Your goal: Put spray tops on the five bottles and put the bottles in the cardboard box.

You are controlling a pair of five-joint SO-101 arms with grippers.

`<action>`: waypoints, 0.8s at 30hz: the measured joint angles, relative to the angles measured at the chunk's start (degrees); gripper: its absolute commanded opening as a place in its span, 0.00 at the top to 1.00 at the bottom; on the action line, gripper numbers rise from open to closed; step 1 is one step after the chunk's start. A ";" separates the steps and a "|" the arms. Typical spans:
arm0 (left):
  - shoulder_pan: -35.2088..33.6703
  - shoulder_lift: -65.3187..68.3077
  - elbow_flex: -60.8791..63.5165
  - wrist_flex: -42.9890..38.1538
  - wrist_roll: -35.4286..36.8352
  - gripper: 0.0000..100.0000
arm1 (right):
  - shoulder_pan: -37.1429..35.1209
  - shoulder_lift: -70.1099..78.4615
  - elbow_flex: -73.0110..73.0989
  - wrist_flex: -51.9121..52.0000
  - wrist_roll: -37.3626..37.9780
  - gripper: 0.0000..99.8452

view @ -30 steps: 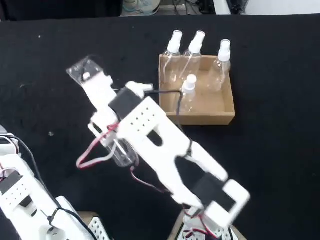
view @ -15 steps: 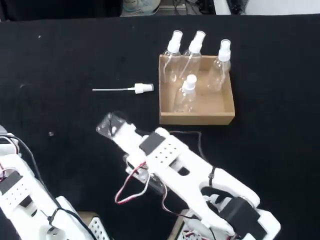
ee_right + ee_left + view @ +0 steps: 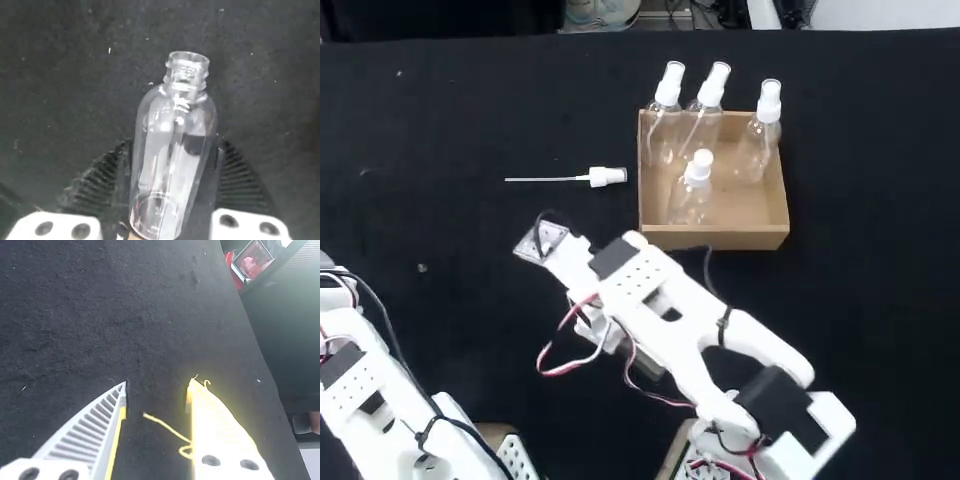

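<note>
Table (image 3: pixel 440 100), black-covered, with two arms based at its near edge. Item 1: left arm (image 3: pixel 360 400), at the near left corner. Its left gripper (image 3: pixel 157 390) hangs over bare black cloth, jaws parted with a clear gap and holding nothing; a loose yellow thread (image 3: pixel 165 427) crosses the gap beside one finger. Item 2: right arm (image 3: pixel 670 330), running from the near edge, right of centre, away and leftward to about mid-table. Its right gripper (image 3: pixel 548 245) is opening around a clear bottle (image 3: pixel 172 150), jaws on both sides of the body. The bottle's lower half sits between the ribbed pads, and its threaded neck, open and without a top, points away past the fingertips. Whether the bottle touches the cloth cannot be told. Item 3: spray top (image 3: pixel 607 177), white, lying on its side on the table beyond the right gripper. Its head is just beside the left wall of the box but apart from it, and its thin dip tube stretches toward the left edge. Item 4: cardboard box (image 3: pixel 715 238), open-topped, right of centre toward the far edge. Contents: four bottles (image 3: pixel 698 185), clear, each fitted with a white sprayer. One stands near the middle of the box, two side by side at the far left corner, one at the far right corner, sprayers rising above the rim.
</note>
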 measured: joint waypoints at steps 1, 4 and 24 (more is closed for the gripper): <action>0.18 0.00 0.00 0.00 0.00 0.81 | 0.00 0.53 -1.14 0.97 -0.62 0.78; 0.35 0.00 0.00 0.00 0.00 0.81 | 0.00 3.08 -1.85 1.85 -2.02 0.78; 0.53 0.00 0.00 1.76 0.00 0.81 | 10.20 -5.54 -1.93 6.86 -1.58 0.99</action>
